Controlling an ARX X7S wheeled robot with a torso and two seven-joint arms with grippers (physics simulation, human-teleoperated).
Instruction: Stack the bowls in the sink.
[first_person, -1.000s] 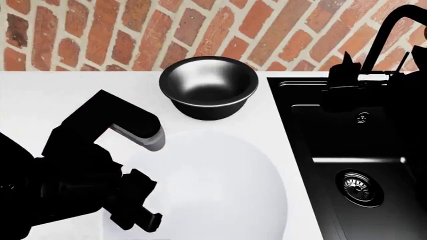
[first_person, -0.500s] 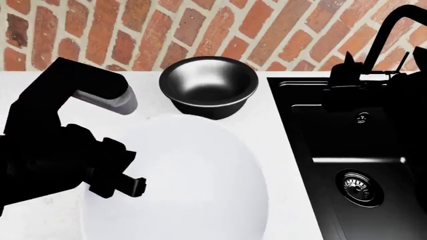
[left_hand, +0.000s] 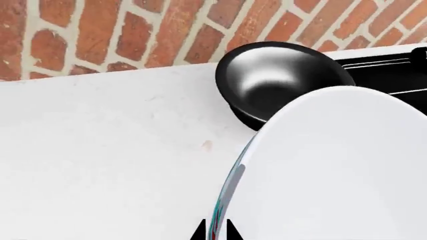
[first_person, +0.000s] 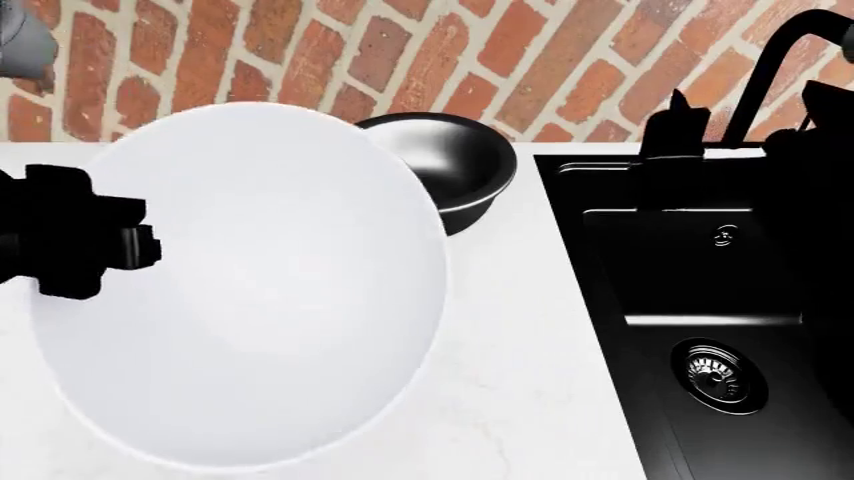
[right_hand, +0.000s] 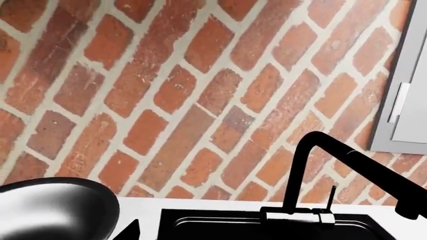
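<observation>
- The black left gripper sits at 9 o'clock in the head view, its fingers closed narrowly on the rim of the large white round bowl with a teal-striped edge; the left wrist view shows two dark fingertips either side of that rim.
- That bowl is tilted, with its plain inside facing the head camera. Half a second ago it lay lower and nearer; it has since risen and shifted left, and now covers the left part of the small glossy black bowl with a shiny interior.
- The black bowl stands at 12 o'clock on the white marbled counter, unmoved, just beside the rectangular matte-black sink.
- The sink fills 3 o'clock, with a round metal drain and a black faucet.
- The right gripper shows only as a dark shape over the sink; I cannot tell its opening.
- Count: two bowls, one sink, one drain, one faucet.
</observation>
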